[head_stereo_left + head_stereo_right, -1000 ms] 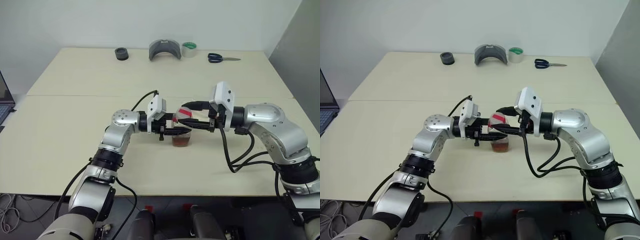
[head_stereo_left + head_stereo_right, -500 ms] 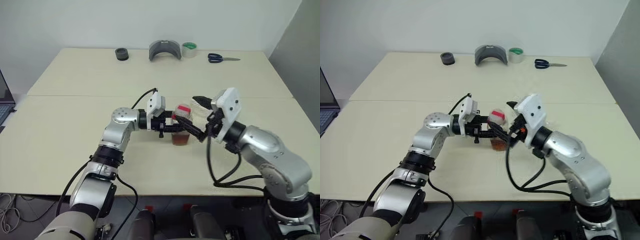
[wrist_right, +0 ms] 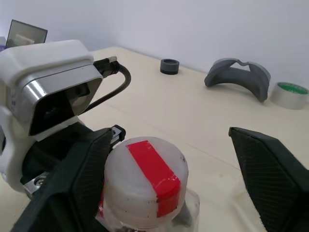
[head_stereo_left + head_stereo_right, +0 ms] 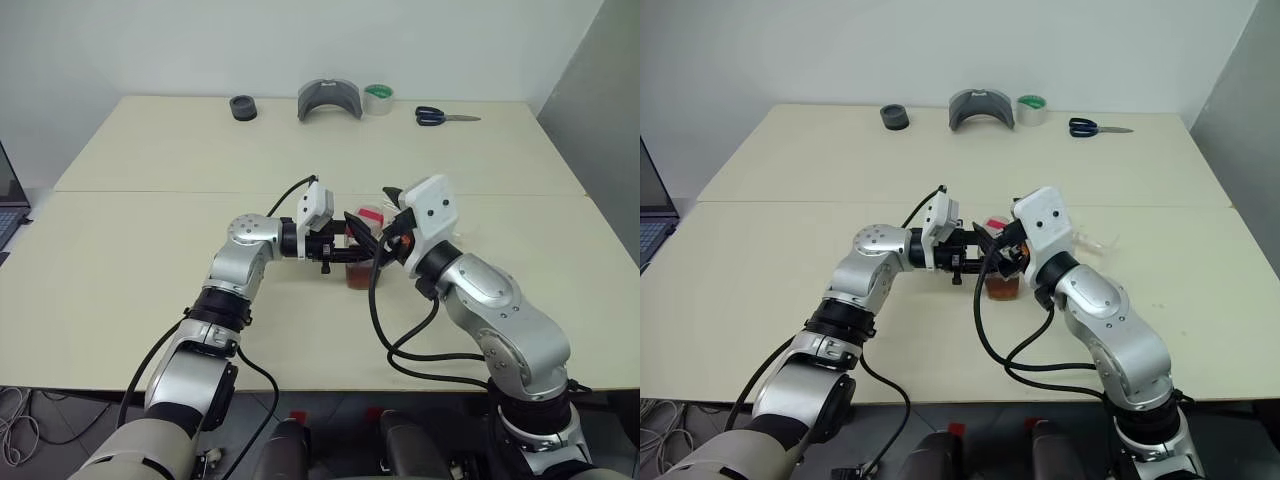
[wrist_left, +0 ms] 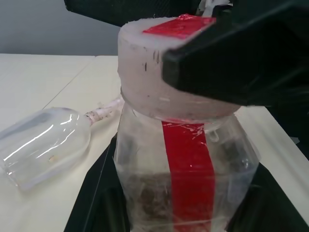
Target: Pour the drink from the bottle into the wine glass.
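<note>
- Right gripper [image 3: 164, 193] has swung round from the side since a second ago; its fingers [image 3: 72, 183] now stand spread either side of the cap [image 3: 145, 176], one touching. Likely uncapping, so pouring not begun.
- Left gripper [image 4: 345, 250] fingers stay clamped on the bottle [image 5: 186, 179], upright on the counter [image 4: 150, 260].
- Wine glass [image 5: 46, 145] lies on its side just beyond.
- Drink [image 4: 1002, 288] level mostly hidden.

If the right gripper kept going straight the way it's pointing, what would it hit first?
Probably the bottle's cap: the open right gripper straddles it, one finger already beside it.
</note>
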Tool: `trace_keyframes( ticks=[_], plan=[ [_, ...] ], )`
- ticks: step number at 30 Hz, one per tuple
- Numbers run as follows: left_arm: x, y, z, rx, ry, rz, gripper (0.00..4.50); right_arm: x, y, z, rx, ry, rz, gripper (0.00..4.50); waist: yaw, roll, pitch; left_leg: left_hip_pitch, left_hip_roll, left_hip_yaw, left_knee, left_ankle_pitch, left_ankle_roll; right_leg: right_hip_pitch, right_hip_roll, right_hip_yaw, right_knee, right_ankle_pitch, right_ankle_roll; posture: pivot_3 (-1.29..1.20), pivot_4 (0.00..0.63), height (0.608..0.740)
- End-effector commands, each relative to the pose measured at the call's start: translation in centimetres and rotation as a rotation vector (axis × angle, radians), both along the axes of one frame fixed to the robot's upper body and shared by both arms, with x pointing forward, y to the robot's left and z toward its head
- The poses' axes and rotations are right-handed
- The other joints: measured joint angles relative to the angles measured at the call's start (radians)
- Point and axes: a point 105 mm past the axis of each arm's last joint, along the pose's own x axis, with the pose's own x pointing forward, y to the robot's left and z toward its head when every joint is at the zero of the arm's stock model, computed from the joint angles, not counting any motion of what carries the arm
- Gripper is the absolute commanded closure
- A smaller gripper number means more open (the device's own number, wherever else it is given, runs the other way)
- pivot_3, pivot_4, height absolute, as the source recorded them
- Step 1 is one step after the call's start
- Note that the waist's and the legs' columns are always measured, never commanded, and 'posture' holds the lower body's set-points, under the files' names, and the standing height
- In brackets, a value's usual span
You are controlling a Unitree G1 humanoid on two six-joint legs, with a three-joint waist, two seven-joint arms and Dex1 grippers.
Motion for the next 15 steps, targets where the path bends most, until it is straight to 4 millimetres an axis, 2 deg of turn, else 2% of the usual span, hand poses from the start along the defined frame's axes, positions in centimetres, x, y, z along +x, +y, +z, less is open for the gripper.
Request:
trace_keyframes(
  ticks=[1,2,4,8,11,13,15],
  plan=[
    [-0.1,-0.3,1.9,-0.029,-0.08,-0.016,2.68,-0.3,-0.3,1.1,0.018,-0.049,-0.001,1.73,0.0,0.0,0.0,0.0,0.0,0.0,0.0,0.0,0.0,0.0,0.0,0.0,0.0,0.0,0.0,0.0,0.15,0.74],
    [-0.1,-0.3,1.9,-0.028,-0.082,-0.016,2.68,-0.3,-0.3,1.0,0.017,-0.044,0.004,2.16,0.0,0.0,0.0,0.0,0.0,0.0,0.0,0.0,0.0,0.0,0.0,0.0,0.0,0.0,0.0,0.0,0.15,0.74],
    [0.0,-0.3,1.9,-0.026,-0.084,-0.015,2.68,-0.4,-0.1,0.7,0.007,-0.037,0.024,2.65,0.0,0.0,0.0,0.0,0.0,0.0,0.0,0.0,0.0,0.0,0.0,0.0,0.0,0.0,0.0,0.0,0.15,0.74],
    [0.0,-0.2,2.0,-0.021,-0.086,-0.02,2.68,-0.8,0.4,0.5,-0.038,-0.04,0.141,2.63,0.0,0.0,0.0,0.0,0.0,0.0,0.0,0.0,0.0,0.0,0.0,0.0,0.0,0.0,0.0,0.0,0.15,0.74],
    [-0.2,-0.1,2.1,-0.015,-0.089,-0.035,2.68,-1.1,0.2,0.6,-0.172,-0.067,0.339,2.63,0.0,0.0,0.0,0.0,-0.001,0.0,0.0,0.0,0.0,0.0,0.0,0.0,0.0,0.0,0.0,0.0,0.15,0.74],
    [-0.3,0.0,2.3,-0.019,-0.084,-0.045,2.68,-0.7,-0.4,1.1,-0.249,-0.066,0.463,2.63,-0.003,0.001,0.0,0.0,0.0,0.0,0.0,0.0,0.0,0.0,0.0,0.0,0.0,0.0,0.0,0.0,0.15,0.74],
    [-0.4,0.0,2.5,-0.014,-0.093,-0.061,2.68,0.2,-1.7,1.3,-0.333,0.024,0.581,2.63,-0.008,0.001,0.001,0.001,0.0,0.0,0.0,0.0,0.0,0.001,0.001,-0.001,0.0,0.0,0.0,0.0,0.15,0.74]
  ],
)
